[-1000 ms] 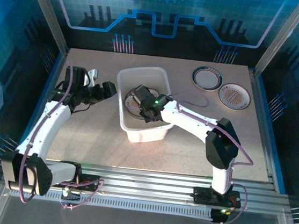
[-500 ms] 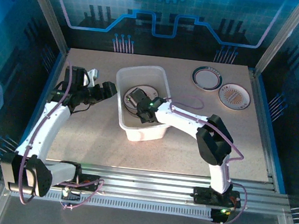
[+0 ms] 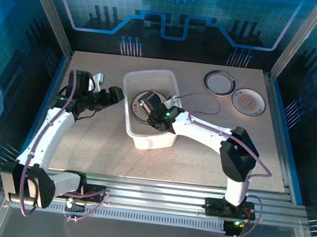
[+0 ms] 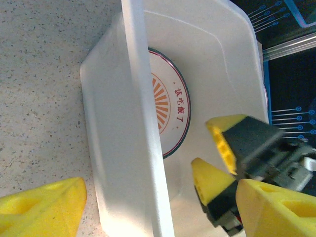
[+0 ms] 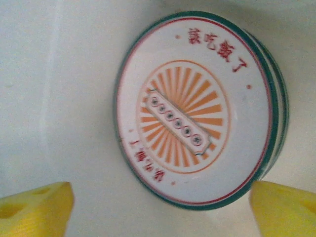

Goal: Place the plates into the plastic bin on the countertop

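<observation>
The plastic bin point(image 3: 154, 142) sits mid-table point(image 3: 87, 144), with a stack of plates point(image 5: 197, 108) on its floor, the top one orange-rayed and green-rimmed. The right fingers point(image 3: 147, 104) hang inside the bin just above that stack, spread wide and gripping nothing. The left fingers point(image 3: 115, 95) hover just left of the bin's left wall, also wide and empty. At the far right of the table lie a green-rimmed plate point(image 3: 218, 82) and an orange-rayed plate point(image 3: 248, 101).

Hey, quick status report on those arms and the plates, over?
Right claw open, over plate stack in bin. Left claw open, empty, beside bin. Green-rimmed plate and orange-patterned plate waiting on counter. Nothing in the way.
</observation>
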Tool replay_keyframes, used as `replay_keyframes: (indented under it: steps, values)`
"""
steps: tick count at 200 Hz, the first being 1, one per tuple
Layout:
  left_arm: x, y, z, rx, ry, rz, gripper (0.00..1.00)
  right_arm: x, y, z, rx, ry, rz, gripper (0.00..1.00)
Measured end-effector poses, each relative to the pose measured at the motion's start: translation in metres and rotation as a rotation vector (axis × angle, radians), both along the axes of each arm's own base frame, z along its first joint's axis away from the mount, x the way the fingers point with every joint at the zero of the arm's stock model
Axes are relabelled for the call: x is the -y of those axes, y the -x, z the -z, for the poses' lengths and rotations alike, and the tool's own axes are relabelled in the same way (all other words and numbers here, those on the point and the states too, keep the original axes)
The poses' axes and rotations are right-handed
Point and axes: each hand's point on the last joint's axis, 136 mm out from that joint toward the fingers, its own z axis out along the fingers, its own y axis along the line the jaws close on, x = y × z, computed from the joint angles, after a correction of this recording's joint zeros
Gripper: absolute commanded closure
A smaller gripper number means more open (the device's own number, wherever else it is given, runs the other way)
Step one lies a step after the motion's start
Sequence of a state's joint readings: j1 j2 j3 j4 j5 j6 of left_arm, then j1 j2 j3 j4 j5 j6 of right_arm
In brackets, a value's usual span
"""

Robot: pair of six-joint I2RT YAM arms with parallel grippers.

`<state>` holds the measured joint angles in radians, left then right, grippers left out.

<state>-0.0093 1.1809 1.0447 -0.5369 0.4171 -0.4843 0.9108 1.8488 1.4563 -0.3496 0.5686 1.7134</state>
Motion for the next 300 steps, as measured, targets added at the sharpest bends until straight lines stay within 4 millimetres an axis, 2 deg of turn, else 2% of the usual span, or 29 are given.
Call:
replay_keyframes:
  steps: [46, 80, 92, 113, 123, 134, 157, 199, 214, 236, 268, 300]
  values:
    - [0.000, 0.000, 0.000, -0.007, 0.008, -0.009, 0.20, 0.004, 0.004, -0.040, 0.111, 0.083, -0.140, 0.02]
    - [0.000, -0.001, 0.002, -0.018, 0.015, -0.015, 0.20, 0.021, 0.011, -0.088, 0.172, 0.122, -0.241, 0.05]
    - [0.002, -0.001, 0.003, -0.026, 0.016, -0.020, 0.20, 0.034, 0.009, -0.108, 0.200, 0.132, -0.252, 0.07]
    - [0.009, 0.000, 0.006, -0.031, 0.003, -0.007, 0.20, 0.072, 0.005, -0.140, 0.253, 0.143, -0.237, 0.14]
    - [0.013, 0.001, 0.006, -0.032, -0.003, 0.002, 0.20, 0.092, 0.002, -0.148, 0.264, 0.128, -0.216, 0.19]
    - [0.016, 0.001, 0.007, -0.034, -0.010, 0.006, 0.20, 0.120, -0.003, -0.148, 0.261, 0.124, -0.185, 0.21]
    - [0.017, -0.002, 0.012, -0.046, -0.024, -0.001, 0.20, 0.182, -0.022, -0.123, 0.194, 0.134, -0.096, 0.25]
    - [0.011, -0.012, 0.010, -0.040, -0.059, -0.030, 0.20, 0.289, -0.039, -0.031, -0.025, 0.102, 0.108, 0.33]
    - [0.009, -0.015, 0.009, -0.037, -0.069, -0.035, 0.20, 0.318, -0.043, -0.002, -0.090, 0.066, 0.180, 0.34]
    - [0.006, -0.021, 0.011, -0.047, -0.072, -0.044, 0.20, 0.343, -0.051, 0.024, -0.146, 0.025, 0.252, 0.36]
    - [-0.007, -0.029, 0.019, -0.072, -0.072, -0.082, 0.20, 0.360, -0.060, 0.051, -0.195, -0.035, 0.314, 0.39]
    - [-0.014, -0.034, 0.017, -0.070, -0.071, -0.101, 0.19, 0.379, -0.062, 0.072, -0.236, -0.078, 0.398, 0.43]
